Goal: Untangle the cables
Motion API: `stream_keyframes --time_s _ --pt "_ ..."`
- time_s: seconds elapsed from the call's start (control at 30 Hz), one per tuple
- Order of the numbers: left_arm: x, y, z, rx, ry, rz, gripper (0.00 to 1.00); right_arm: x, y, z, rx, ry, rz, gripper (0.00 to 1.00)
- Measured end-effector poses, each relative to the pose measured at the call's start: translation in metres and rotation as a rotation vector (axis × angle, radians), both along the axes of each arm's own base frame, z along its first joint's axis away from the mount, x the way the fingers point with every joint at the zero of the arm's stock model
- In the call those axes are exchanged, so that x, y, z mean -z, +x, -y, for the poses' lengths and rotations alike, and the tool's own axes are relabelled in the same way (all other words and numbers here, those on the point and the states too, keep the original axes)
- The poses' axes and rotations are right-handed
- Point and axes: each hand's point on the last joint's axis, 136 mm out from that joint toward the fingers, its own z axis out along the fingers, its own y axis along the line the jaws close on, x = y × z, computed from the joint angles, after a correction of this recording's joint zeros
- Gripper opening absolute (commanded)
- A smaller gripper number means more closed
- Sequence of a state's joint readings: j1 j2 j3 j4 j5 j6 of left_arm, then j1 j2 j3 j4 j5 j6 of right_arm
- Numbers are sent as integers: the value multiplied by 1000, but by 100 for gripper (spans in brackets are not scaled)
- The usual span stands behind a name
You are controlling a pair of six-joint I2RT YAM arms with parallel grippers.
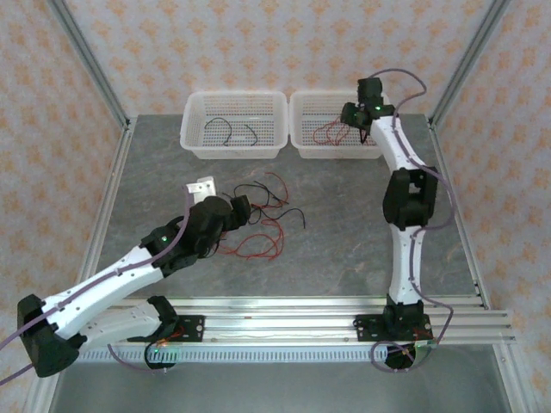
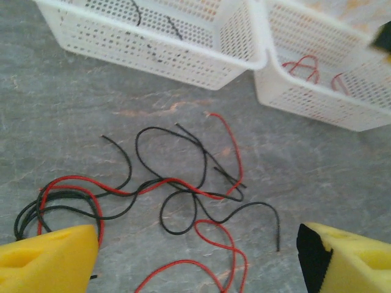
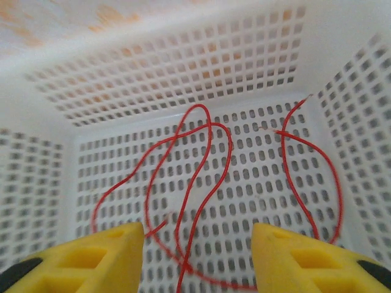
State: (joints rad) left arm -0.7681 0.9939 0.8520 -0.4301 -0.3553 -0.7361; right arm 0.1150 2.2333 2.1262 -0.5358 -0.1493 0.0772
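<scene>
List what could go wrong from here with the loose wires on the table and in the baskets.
1. The tangled thin red and black wires on the grey table cross many times; the open left claw above them may pinch several strands and drag the whole knot.
2. The open right claw hangs above the white perforated plastic basket, over loose thin red wires; it might snag one and pull it out.

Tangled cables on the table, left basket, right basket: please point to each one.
tangled cables (image 2: 165,180), left wrist view, where red and black wires cross
left basket (image 1: 232,152), top external view, front wall
right basket (image 1: 331,152), top external view, front wall
</scene>
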Motion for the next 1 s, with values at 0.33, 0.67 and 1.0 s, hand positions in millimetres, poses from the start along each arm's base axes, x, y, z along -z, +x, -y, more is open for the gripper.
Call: stream_keyframes --time_s 0.33,0.67,1.0 --pt "45 11 9 32 30 -153 74 -101 -115 -26 -70 62 207 48" --pt "104 16 27 107 147 -320 65 -43 -233 -64 -178 133 153 45" --pt "114 35 47 134 150 -327 60 -23 -268 -58 -168 208 147 43"
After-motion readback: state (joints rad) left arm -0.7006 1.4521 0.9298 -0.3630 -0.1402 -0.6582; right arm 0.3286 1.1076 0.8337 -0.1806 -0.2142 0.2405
